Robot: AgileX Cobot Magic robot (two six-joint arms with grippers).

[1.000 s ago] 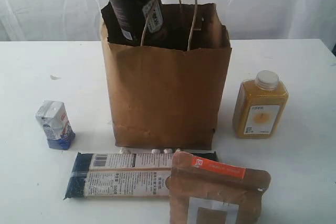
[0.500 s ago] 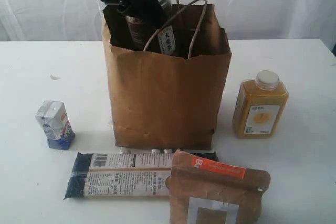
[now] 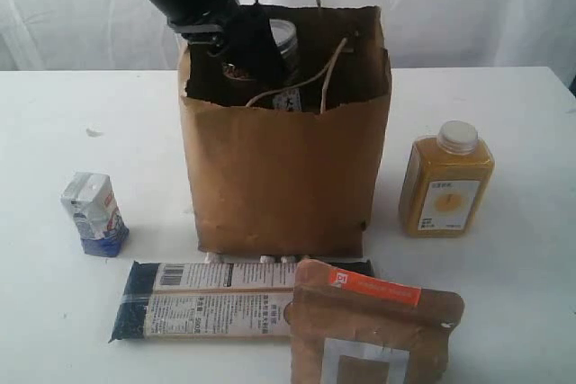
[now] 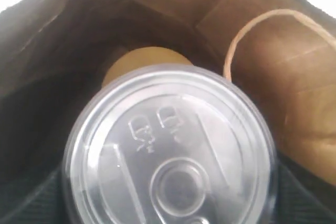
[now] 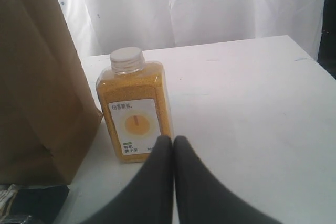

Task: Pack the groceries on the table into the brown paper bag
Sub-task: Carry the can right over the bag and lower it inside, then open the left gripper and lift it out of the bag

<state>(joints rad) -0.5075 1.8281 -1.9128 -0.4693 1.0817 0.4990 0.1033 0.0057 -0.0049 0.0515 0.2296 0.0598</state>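
The brown paper bag [image 3: 283, 168] stands upright in the middle of the table [image 3: 504, 294]. My left gripper [image 3: 259, 49] reaches into its mouth, shut on the dark can [image 3: 286, 40], which is tilted and half below the rim. The left wrist view is filled by the can's silver lid [image 4: 170, 145]; a gold lid [image 4: 142, 59] shows below it inside the bag. My right gripper [image 5: 173, 140] is shut and empty, just short of the bottle of yellow millet; this gripper is outside the exterior view.
On the table lie a small white-blue carton [image 3: 93, 213] left of the bag, a long dark-blue packet [image 3: 207, 300] in front of it, and a brown pouch with an orange strip [image 3: 369, 330] at the front. One cord handle [image 3: 328, 69] hangs inside the bag.
My left gripper has gone down and to the right with the can, deeper into the bag. The near handle has been pushed down inside. The right gripper is still.
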